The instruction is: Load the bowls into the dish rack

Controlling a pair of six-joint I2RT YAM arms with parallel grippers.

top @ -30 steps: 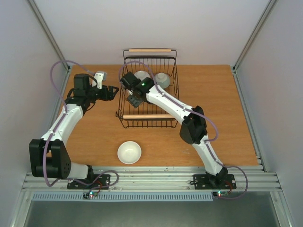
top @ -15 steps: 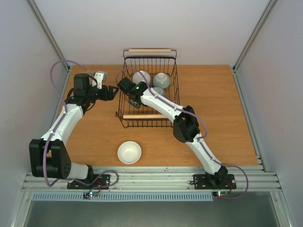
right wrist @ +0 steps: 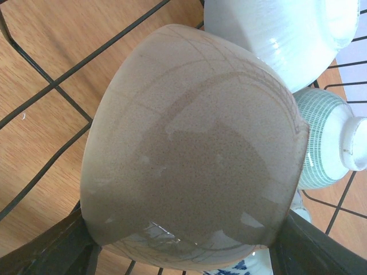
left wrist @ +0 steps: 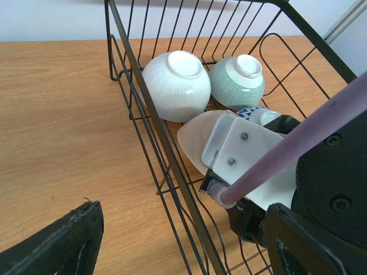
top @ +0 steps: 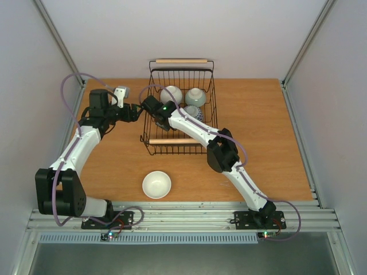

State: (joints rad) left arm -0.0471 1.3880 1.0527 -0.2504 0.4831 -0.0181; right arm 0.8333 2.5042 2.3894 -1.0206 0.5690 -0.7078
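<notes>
- Above the bench (top: 258, 132), the top camera shows the dish rack (top: 180, 60) at the far middle. At its far end sit a white bowl (top: 171, 93) and a green bowl (top: 195, 96), with a blue-and-white bowl (top: 195, 112) just nearer than the green one.
- The right arm (top: 198, 130) crosses the rack's near wooden handle into its left half. The left gripper (top: 135, 110) hangs just outside the rack's left wall, jaws spread and empty.
- A cream bowl (top: 156, 184) stands open side up, well apart from the rack on its near side.
- Orange-brown wood forms the bench. Pale walls (top: 172, 28) close three sides, and metal rails (top: 189, 215) line the near edge.
- Left wrist view: the rack's left wall wires cut across the scene. Behind them the white and green bowls lie foot rings up, side by side. A white camera mount (left wrist: 252, 149) and a purple cable (left wrist: 298, 137) hide most of the blue-and-white bowl. A pale edge of the tan bowl (left wrist: 192, 137) shows beside the mount.
- Right wrist view: the right gripper (right wrist: 183, 258) has its jaws clamped on the tan bowl, tilted over the rack's wire floor and just beside the white bowl. Whether the two touch, I cannot tell.
- Against one second ago, the right wrist has shifted toward the rack's left wall, uncovering more of the white bowl. The left arm and cream bowl are unchanged.
</notes>
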